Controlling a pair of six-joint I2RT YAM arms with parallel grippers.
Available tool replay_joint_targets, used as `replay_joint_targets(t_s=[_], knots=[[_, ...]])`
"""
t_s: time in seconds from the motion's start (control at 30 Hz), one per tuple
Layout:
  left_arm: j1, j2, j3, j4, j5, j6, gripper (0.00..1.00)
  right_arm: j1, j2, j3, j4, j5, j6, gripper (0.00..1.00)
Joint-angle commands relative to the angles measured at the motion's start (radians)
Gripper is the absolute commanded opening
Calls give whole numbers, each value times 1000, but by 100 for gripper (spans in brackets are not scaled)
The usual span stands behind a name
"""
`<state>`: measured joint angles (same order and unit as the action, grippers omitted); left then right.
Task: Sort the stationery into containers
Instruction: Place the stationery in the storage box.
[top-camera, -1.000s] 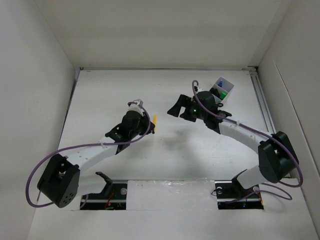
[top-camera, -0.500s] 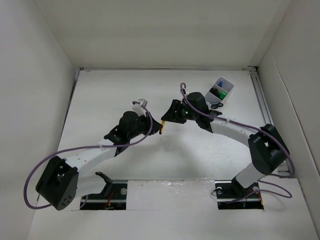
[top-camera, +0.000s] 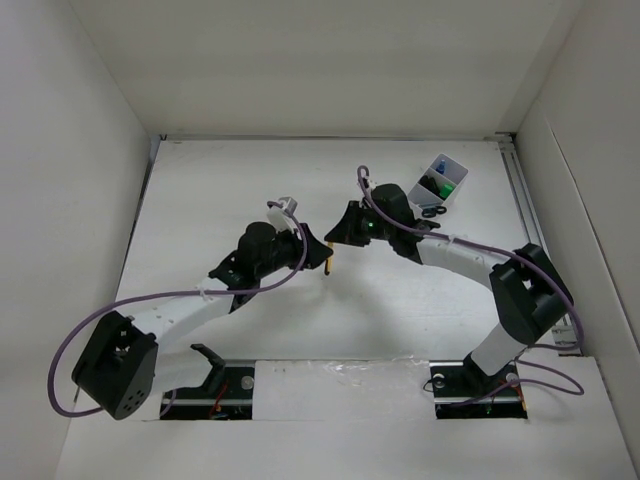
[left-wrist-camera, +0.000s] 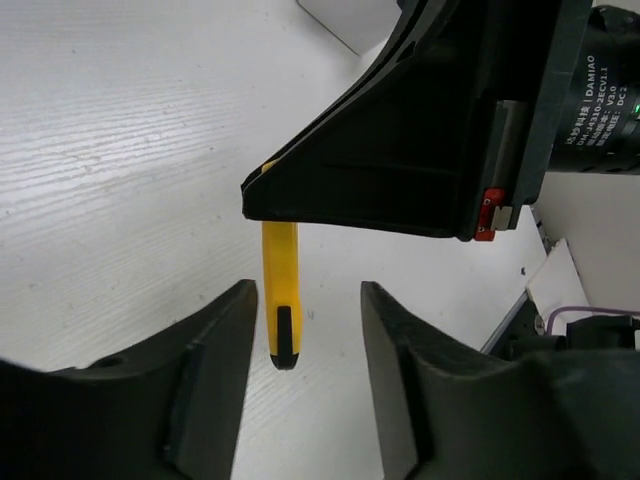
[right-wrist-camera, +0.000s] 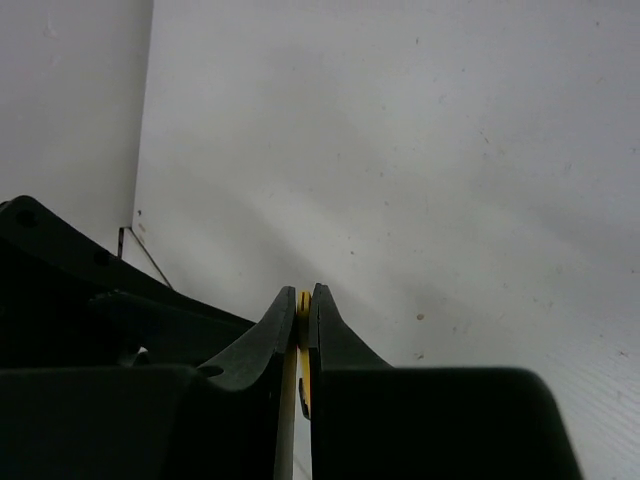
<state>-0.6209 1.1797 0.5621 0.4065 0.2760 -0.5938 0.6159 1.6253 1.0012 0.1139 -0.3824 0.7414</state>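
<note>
Right in the middle of the counter the two arms meet nose to nose, with the yellow pen between them. The right end effector is clamped tight on it. On the right wrist camera its two fingers are pressed almost together, and only a thin yellow strip of the pen shows in the slit between them.

The left end effector is spread part-way open and grips nothing. From the left wrist camera, its fingers stand either side of the pen with daylight on both sides. There is a narrow sliver of white counter next to the finger on the left of that view and a much wider gap to the other. The pen hangs straight down out of the tip of the right end effector, its dark end lowest, level with the left fingertips and above the counter, not resting on it.

From overhead, only the lower end of the pen pokes out below the spot where the two black heads nearly touch.

Well off to the back right, near the corner of the counter, sits the small white bin, tilted on the diagonal. Something green and something blue stand inside it. A small black-looped thing lies right at its near edge, but I cannot tell whether it is in or just outside.
</note>
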Motion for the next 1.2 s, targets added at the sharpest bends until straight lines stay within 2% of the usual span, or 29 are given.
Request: replay_joint_targets(t_s=[0.0, 0.03, 0.2, 0.23, 0.3, 0.33, 0.43, 0.47, 0.57, 0.67, 0.7, 0.73, 0.93, 1.17], knots=[[-2, -55, 2, 31, -50, 34, 44, -11, -13, 21, 55, 72, 3, 0], [-2, -69, 2, 31, -60, 34, 51, -28, -37, 20, 55, 92, 12, 0], [-2, -111, -44, 54, -90, 52, 62, -108, -117, 20, -2, 299, 50, 0], [-2, -111, -63, 54, -101, 52, 63, -128, -137, 20, -35, 433, 59, 0], [-2, -100, -64, 66, -101, 61, 63, -143, -194, 30, -63, 595, 59, 0], [-2, -100, -74, 66, -101, 77, 64, -157, -208, 30, -72, 760, 59, 0], [-2, -110, -105, 110, -92, 114, 64, -183, -229, 59, -105, 986, 59, 0], [-2, -132, -125, 124, -92, 127, 64, -205, -229, 77, -124, 1114, 59, 0], [-2, -170, -148, 133, -113, 138, 64, -243, -216, 102, -135, 1262, 59, 0], [-2, -202, -176, 164, -113, 138, 65, -284, -167, 131, -135, 1327, 59, 0], [-2, -203, -176, 164, -101, 138, 92, -294, -151, 154, -144, 1341, 59, 0], [-2, -203, -176, 164, -101, 138, 100, -304, -115, 166, -145, 1355, 49, 0], [-2, -212, -176, 155, -87, 138, 100, -314, 34, 286, -184, 1404, 27, 0], [-2, -212, -166, 146, -77, 138, 100, -274, 129, 312, -184, 1415, 27, 0]])
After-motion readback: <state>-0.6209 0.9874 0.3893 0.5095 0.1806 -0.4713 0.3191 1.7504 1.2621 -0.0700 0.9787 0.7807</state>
